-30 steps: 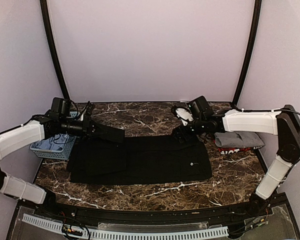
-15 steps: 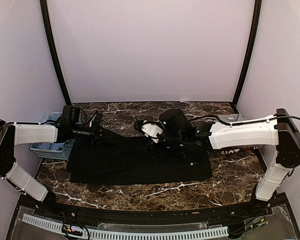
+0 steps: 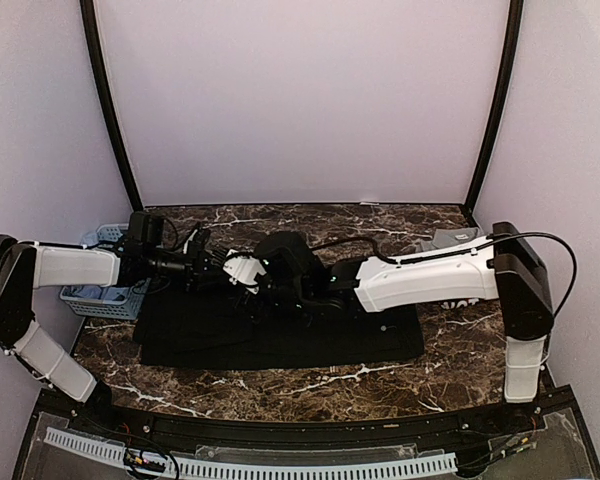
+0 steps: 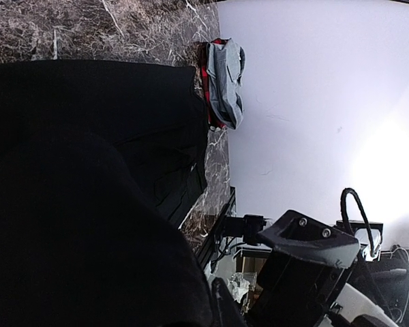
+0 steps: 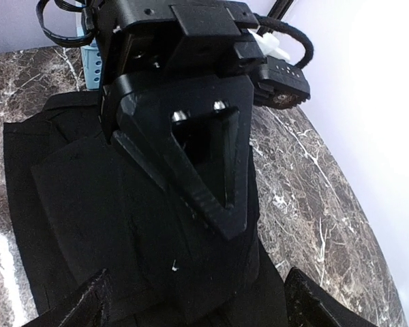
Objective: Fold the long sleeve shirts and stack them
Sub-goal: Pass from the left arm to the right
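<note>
the black shirt [image 3: 310,335] lies spread flat at the table's centre. it looks soft, light and limp, so it will likely sag when lifted; a hem corner or shoulder seam seems the best hold. the left gripper [image 5: 221,211], at 10 o'clock, appears pressed together on a raised fold of it. the right gripper [image 5: 204,303] faces it, spread wide, holding nothing. three shirts: one black, one grey shirt [image 4: 226,82] over one red-edged shirt [image 4: 206,75] at 3 o'clock. one basket [image 3: 98,296] at 9 o'clock.

black shirt [image 3: 280,340]; grey shirt [image 4: 226,82]; red-edged shirt [image 4: 206,71]; dark brown white-veined marble table [image 3: 310,228]; light-blue basket [image 3: 90,297]; pale lilac walls [image 3: 300,100]
</note>
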You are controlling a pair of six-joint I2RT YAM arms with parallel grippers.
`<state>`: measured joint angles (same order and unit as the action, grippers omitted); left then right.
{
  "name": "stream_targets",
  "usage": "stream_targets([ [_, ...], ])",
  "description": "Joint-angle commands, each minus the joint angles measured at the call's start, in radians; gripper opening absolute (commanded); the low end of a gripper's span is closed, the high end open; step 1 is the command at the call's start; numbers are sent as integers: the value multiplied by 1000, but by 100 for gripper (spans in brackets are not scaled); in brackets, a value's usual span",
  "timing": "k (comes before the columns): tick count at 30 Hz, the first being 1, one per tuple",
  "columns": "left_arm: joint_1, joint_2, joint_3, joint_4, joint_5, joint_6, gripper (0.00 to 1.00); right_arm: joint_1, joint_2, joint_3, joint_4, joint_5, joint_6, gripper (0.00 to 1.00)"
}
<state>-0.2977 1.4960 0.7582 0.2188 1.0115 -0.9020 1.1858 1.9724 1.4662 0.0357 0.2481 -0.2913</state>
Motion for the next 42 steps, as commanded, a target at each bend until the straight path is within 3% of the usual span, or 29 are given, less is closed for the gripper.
stream_targets([
  [1,-7,-26,-10,34,23,-10,9,12,57,97,-8,87,-16,80],
  [6,-8,-35,-12,35,28,-11,8,14,106,149,-33,121,-23,70],
  [15,-8,-45,-13,33,35,-13,7,12,124,143,-33,165,-41,40],
  [27,-8,-65,-20,29,37,-16,7,7,147,136,-26,167,-33,33],
  [35,-8,-66,-16,6,22,20,9,6,134,136,-29,175,-36,0],
  [39,-8,-63,-3,-29,5,74,16,8,120,130,-58,159,-15,0],
  [42,-8,-65,12,-56,-4,115,32,8,106,127,-103,124,35,0],
])
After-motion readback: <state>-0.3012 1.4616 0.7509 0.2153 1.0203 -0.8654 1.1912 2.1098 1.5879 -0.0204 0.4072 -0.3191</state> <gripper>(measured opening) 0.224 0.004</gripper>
